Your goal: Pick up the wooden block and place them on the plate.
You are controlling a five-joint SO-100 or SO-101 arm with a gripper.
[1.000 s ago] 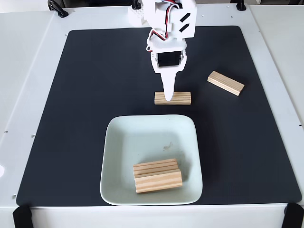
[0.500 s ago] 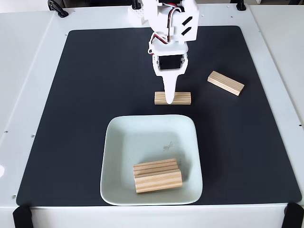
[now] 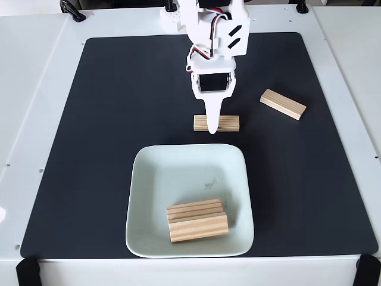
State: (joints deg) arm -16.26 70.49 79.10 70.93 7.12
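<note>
One wooden block (image 3: 228, 123) lies flat on the black mat just beyond the plate (image 3: 144, 185), a pale mint square dish near the front. My gripper (image 3: 212, 128) points straight down at this block's left half. Its white front finger (image 3: 212, 116) overlaps the block's near face, with the tip reaching the block's lower edge. The other finger is hidden behind it, so the jaw gap is not visible. A second block (image 3: 283, 104) lies at an angle to the right. Two more blocks (image 3: 195, 210) (image 3: 199, 228) rest side by side in the plate's front half.
The black mat (image 3: 119, 119) covers most of a white table. The arm's base stands at the mat's far edge, top centre. Black clamps sit at the table's corners (image 3: 27, 271). Open mat stretches to the left of the plate and the gripper.
The gripper has shifted slightly toward the front over the middle block, its fingertip moving from mid-block to the lower edge. The block has hardly shifted.
</note>
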